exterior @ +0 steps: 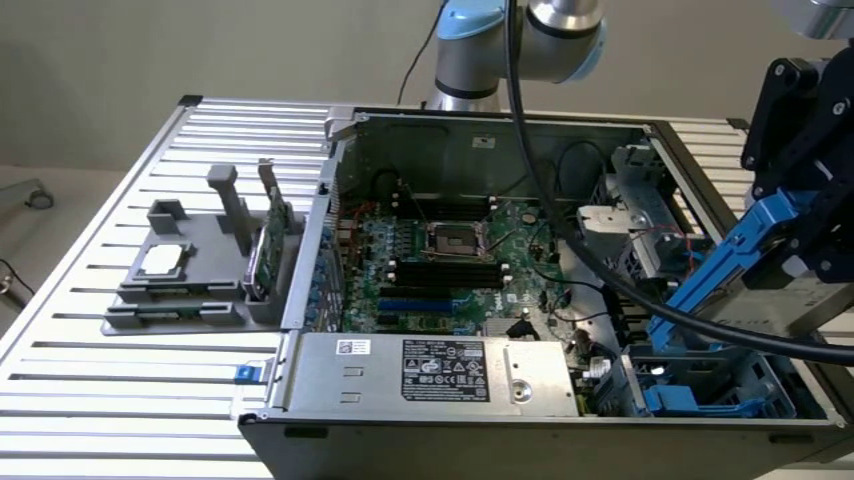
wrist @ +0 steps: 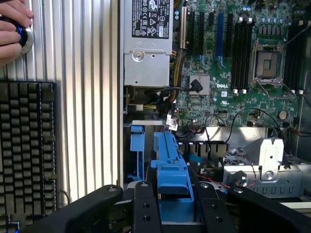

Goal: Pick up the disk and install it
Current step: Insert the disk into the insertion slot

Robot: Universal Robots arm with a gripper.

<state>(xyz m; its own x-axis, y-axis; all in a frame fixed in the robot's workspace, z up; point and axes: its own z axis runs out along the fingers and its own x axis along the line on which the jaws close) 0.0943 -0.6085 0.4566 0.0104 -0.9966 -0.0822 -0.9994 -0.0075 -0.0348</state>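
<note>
Slatted aluminium surface (exterior: 80, 330) under everything, with an open PC case (exterior: 534, 445) lying flat on it, so you look straight down onto the motherboard (exterior: 454, 260) and the silver power supply (exterior: 427, 370) along the near wall. Robot arm (exterior: 521, 40) comes in from behind the case.

The disk (exterior: 787, 300) is up in the air over the corner of the case at the exterior view's right, above the drive bay (exterior: 707, 380) with the blue rails. It's tilted pretty steeply: the long axis runs from high on the exterior view's right down toward the bay, low end pointing into the case. Its blue carrier (exterior: 727, 260) faces the camera edge-on, and the grey body is partly cut off by the frame edge. Can't see the label side at all.

The hand (wrist: 176, 208) is clamped on the disk; in the wrist view the blue carrier sits right between the two black fingers (wrist: 146, 208).

A thick black cable (exterior: 641, 300) crosses in front of the disk's lower end and hides part of it.

A grey holder (exterior: 167, 262) sits beside the case, and the wrist view has a keyboard (wrist: 26, 145) with a person's fingertips (wrist: 12, 24) on something round I can't make out.
</note>
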